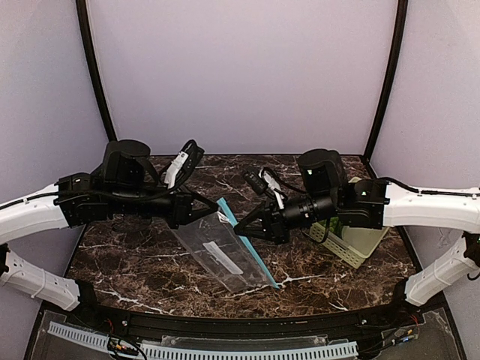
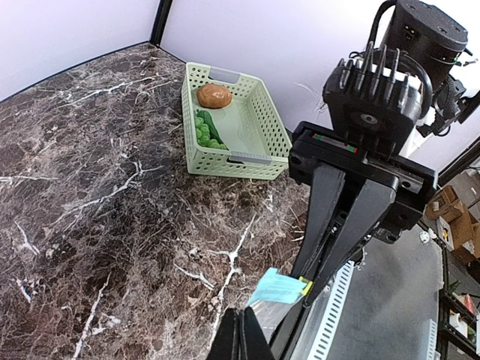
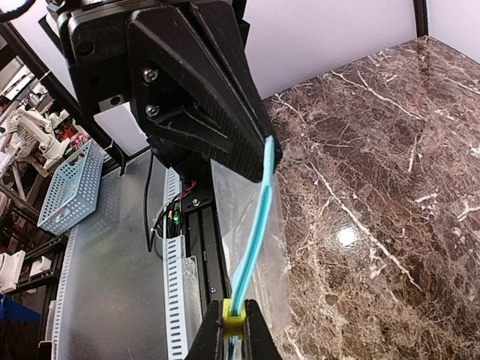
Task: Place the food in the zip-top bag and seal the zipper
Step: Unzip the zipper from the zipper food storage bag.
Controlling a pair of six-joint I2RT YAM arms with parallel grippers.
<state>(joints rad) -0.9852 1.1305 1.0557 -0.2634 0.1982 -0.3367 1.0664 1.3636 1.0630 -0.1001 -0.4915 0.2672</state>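
- The clear rectangular plastic zip-top bag (image 1: 217,251) is held by both grippers, its long axis slanting from far-left to near-right.
- Its narrow teal-blue zipper strip (image 1: 255,251) runs along the edge facing the right gripper (image 1: 241,234), which is clamped on the strip at a small yellow slider (image 3: 234,313).
- The left gripper (image 1: 212,212) is pinched tight on the bag's far corner.
- The brown-orange oval potato (image 2: 214,95) and bright green lumpy vegetable (image 2: 205,129) lie in a pale green slotted basket (image 2: 236,157), outside the bag and well apart from both grippers.
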